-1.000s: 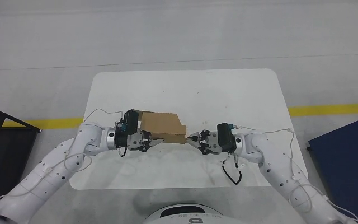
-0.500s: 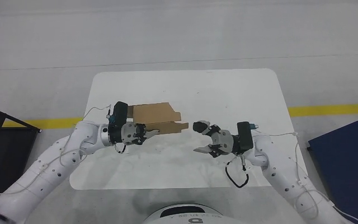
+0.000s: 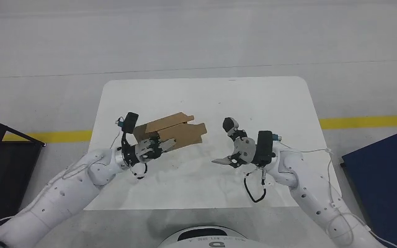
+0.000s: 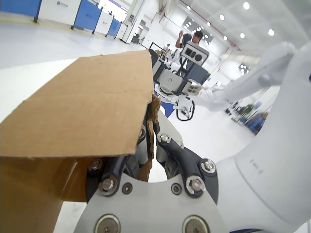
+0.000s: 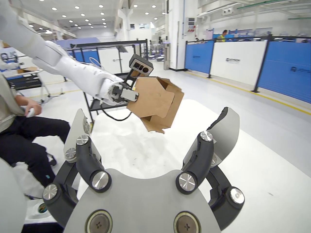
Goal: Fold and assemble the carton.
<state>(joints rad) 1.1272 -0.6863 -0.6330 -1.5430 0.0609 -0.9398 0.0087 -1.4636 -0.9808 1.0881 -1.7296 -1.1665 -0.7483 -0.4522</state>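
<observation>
Carton [image 3: 170, 131]: held above the left half of the bench [image 3: 267, 99], tilted, its panels partly opened out and one end flap hanging loose.
Left jaws: pinched on a cardboard edge at the carton's left end.
Right jaws: spread wide and empty, well apart from the carton's right end.
Change: a second ago the carton was gripped at both ends, well above the bench and already partly opened out. Since then the right end has been let go, the right arm has been drawn back, and the carton has been raised and turned by the left arm alone.
Meaning: the flat blank appears to have been pulled open. The flaps are judged not yet folded in, so most of the assembly is left, and a fresh hold by the right jaws is likely needed.
Writing: none is seen on the carton's visible faces; small marks on the partition panels [image 5: 235, 61] behind are left unread.
</observation>
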